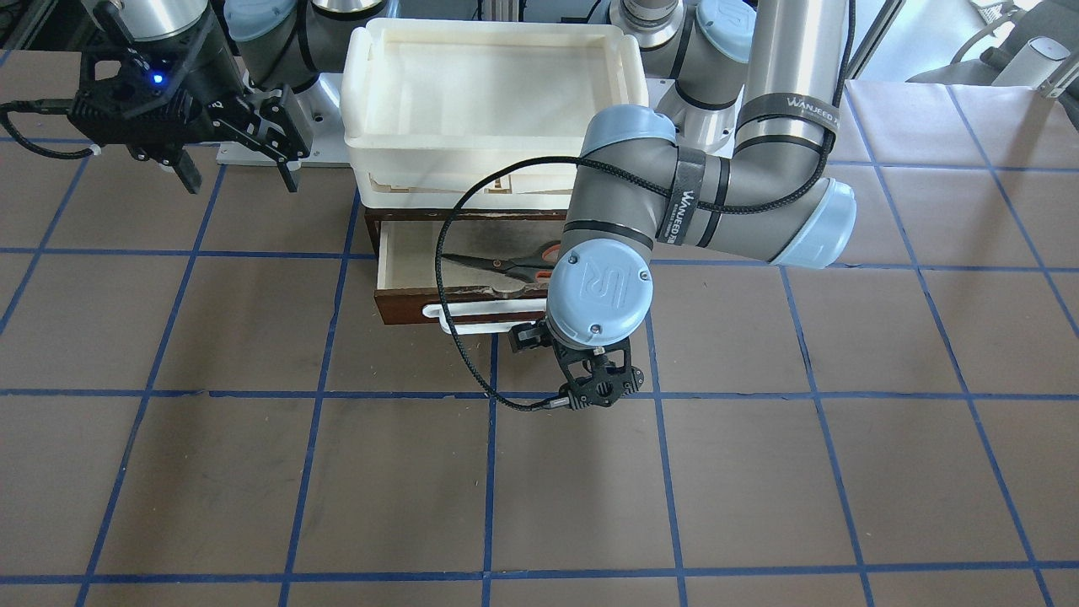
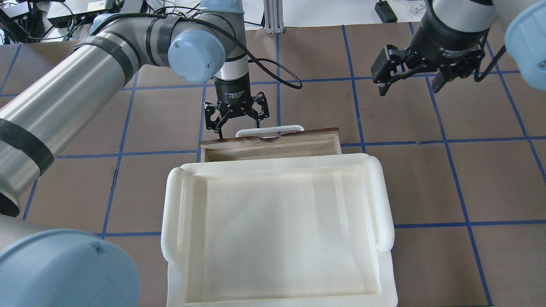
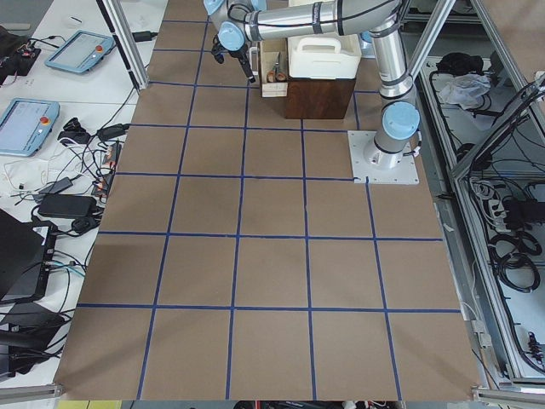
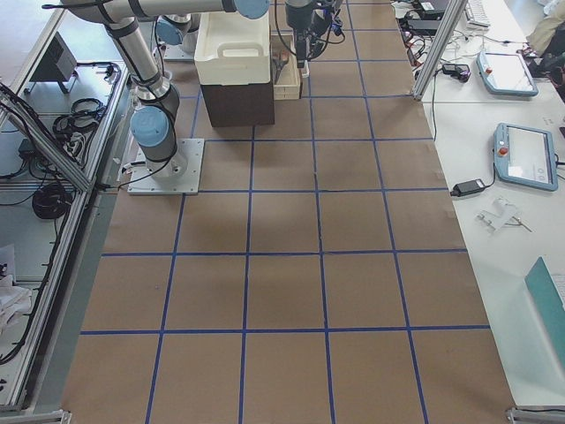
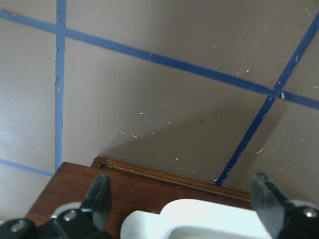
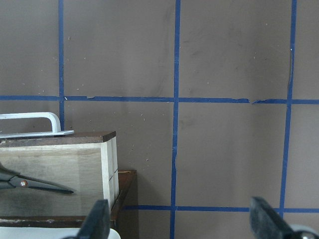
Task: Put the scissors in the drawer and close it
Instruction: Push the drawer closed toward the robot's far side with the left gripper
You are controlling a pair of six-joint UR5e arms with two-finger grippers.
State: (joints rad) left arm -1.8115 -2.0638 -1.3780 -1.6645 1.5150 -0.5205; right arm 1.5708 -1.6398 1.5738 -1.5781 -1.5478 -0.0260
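I see the scissors (image 1: 504, 265) lying inside the open drawer (image 1: 406, 253). Their handles are partly hidden behind the left arm's wrist, and from overhead the white tray (image 2: 383, 204) covers them completely. The left gripper (image 2: 237, 126) is spread wide over one end of the drawer's white handle (image 5: 199, 219); I cannot tell if it touches. The right gripper (image 2: 408, 87) hangs wide apart, empty, well away.

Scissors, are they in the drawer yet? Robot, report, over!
Left gripper open, at the white handle; right gripper open, empty, off to the side. Scissors lying inside the drawer, which is not yet shut. Nothing seen blocking its slide.
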